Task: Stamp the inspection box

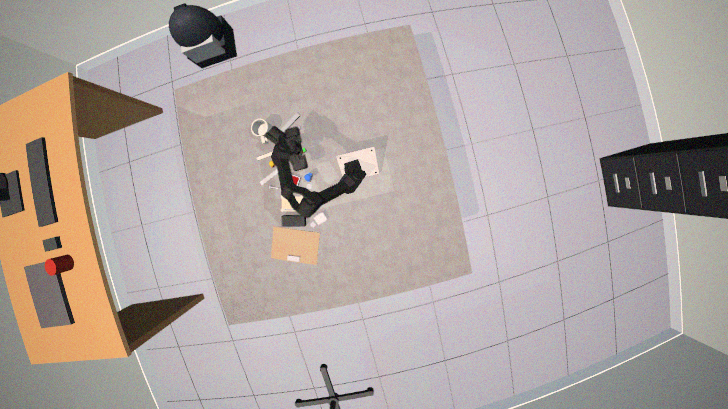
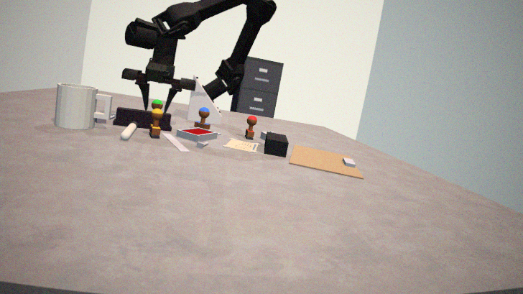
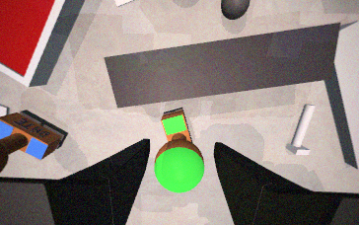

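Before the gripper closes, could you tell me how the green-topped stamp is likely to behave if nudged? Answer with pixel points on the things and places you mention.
The green-topped wooden stamp (image 1: pixel 304 150) (image 2: pixel 156 104) (image 3: pixel 179 169) would probably tip easily, its round knob sitting high over a narrow base. It looks rigid; the smooth ball might slip.

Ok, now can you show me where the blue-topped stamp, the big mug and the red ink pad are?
blue-topped stamp (image 2: pixel 204 112): exterior view, its blue knob
mug (image 2: pixel 75 107): exterior view, its side
red ink pad (image 2: pixel 198 131): exterior view, its red top

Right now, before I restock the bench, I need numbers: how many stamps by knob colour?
Green-knobbed stamp: 1
Yellow-knobbed stamp: 1
Blue-knobbed stamp: 1
Red-knobbed stamp: 1
Total: 4
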{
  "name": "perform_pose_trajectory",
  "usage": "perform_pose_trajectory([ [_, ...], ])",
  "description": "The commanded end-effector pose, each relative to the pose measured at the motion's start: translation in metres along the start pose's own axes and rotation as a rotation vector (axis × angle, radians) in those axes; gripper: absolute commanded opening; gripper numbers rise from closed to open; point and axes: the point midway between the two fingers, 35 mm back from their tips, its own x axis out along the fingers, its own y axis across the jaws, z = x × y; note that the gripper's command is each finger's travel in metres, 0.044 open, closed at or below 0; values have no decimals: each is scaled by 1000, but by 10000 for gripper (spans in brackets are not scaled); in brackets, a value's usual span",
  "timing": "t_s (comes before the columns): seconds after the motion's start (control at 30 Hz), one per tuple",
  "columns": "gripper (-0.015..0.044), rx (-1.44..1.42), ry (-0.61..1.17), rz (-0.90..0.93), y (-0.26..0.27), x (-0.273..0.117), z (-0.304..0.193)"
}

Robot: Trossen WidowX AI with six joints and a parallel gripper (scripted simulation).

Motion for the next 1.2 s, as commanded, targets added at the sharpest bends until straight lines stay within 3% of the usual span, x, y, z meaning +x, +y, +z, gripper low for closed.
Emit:
perform_pose_trajectory([
  [0.0, 229, 8, 3, 10, 2, 10, -2],
  [0.27, 229, 8, 3, 11, 2, 13, -2],
  [0.4, 124, 1, 4, 4, 1, 10, -2],
  [0.7, 64, 1, 4, 4, 1, 10, -2],
  [0.8, 0, 1, 4, 4, 1, 9, -2],
  [1.17, 0, 1, 3, 2, 1, 4, -1],
])
